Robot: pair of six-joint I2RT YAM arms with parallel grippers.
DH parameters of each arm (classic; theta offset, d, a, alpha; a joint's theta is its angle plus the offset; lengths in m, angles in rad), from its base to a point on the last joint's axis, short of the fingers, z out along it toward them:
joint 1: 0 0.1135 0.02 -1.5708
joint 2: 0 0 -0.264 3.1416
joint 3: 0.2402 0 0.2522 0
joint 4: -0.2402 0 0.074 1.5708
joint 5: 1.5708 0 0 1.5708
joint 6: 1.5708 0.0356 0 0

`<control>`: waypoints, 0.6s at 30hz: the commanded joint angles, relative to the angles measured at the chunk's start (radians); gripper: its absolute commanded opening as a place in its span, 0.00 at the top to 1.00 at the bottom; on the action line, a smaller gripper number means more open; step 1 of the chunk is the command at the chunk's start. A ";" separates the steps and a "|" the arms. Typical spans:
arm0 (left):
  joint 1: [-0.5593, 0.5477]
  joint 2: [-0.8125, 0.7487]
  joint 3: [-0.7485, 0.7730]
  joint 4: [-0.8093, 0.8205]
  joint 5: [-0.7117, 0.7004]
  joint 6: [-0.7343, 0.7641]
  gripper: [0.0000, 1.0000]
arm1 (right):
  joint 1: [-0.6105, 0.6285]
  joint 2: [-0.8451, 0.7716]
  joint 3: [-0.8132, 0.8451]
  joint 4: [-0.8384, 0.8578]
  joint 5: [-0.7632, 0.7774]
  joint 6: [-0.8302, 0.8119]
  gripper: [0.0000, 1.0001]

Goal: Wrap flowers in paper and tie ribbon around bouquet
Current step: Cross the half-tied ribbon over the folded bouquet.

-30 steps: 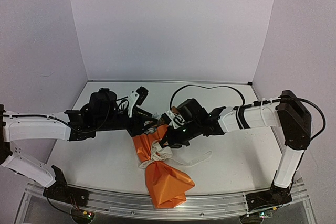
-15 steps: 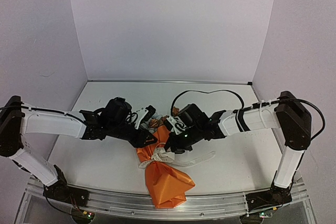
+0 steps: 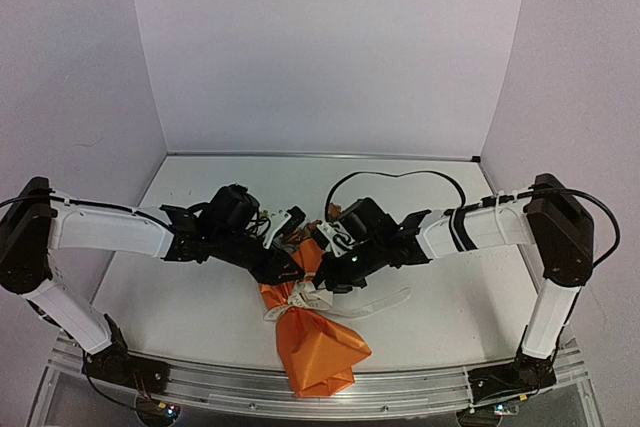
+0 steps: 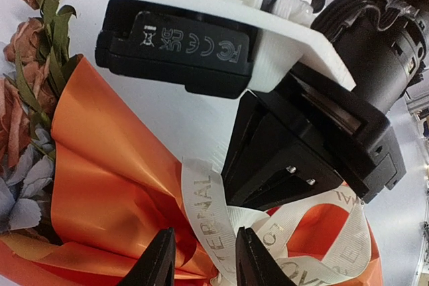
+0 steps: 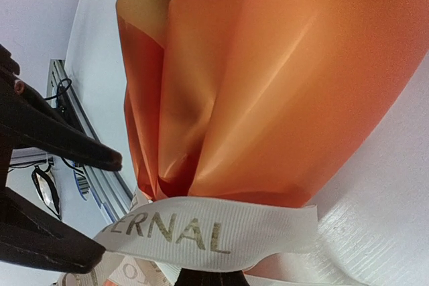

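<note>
Ribbon [image 5: 201, 232], ribbed cream fabric with gold lettering, cinches glossy orange paper [image 5: 281, 85].

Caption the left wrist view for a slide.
Left gripper, fingers apart, brackets the printed white ribbon around the orange-wrapped bouquet.

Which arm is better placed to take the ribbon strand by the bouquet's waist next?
Left. The left gripper is open with the ribbon strand between its fingers; the right gripper is shut on another stretch of it.
</note>
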 commanded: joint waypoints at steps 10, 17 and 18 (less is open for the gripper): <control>0.001 0.063 0.096 -0.044 0.073 0.050 0.72 | 0.014 -0.055 0.008 -0.004 0.029 -0.022 1.00; 0.001 0.062 0.112 -0.072 0.067 0.075 0.89 | 0.014 -0.056 0.007 -0.006 0.035 -0.025 1.00; 0.001 0.052 0.108 -0.069 0.066 0.078 0.90 | 0.015 -0.055 0.008 -0.006 0.035 -0.024 1.00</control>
